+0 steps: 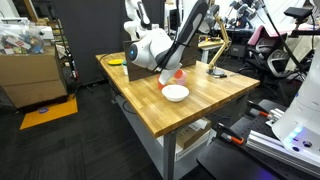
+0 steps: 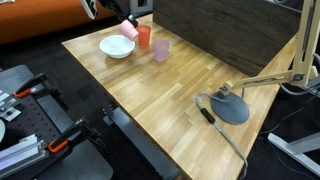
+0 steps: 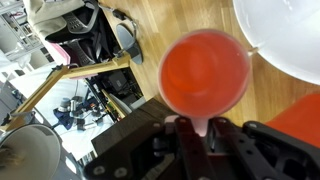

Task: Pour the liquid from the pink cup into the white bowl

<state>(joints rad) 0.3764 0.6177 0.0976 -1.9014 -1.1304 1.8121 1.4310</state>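
Observation:
My gripper (image 3: 198,126) is shut on the wall of the pink cup (image 3: 205,70), a translucent tumbler that looks red-orange inside in the wrist view. In an exterior view the pink cup (image 2: 128,30) is held tilted above the table, just beside the white bowl (image 2: 116,47), with the gripper (image 2: 122,20) above it. The white bowl also shows at the top right of the wrist view (image 3: 285,35) and in an exterior view (image 1: 175,92), below the gripper (image 1: 166,72). I cannot tell whether liquid is flowing.
A red-orange cup (image 2: 144,37) and a lavender cup (image 2: 161,50) stand right behind the bowl. A desk lamp with a round black base (image 2: 228,106) and a cable lies across the table's other end. The wooden table (image 2: 150,100) has edges close to the bowl.

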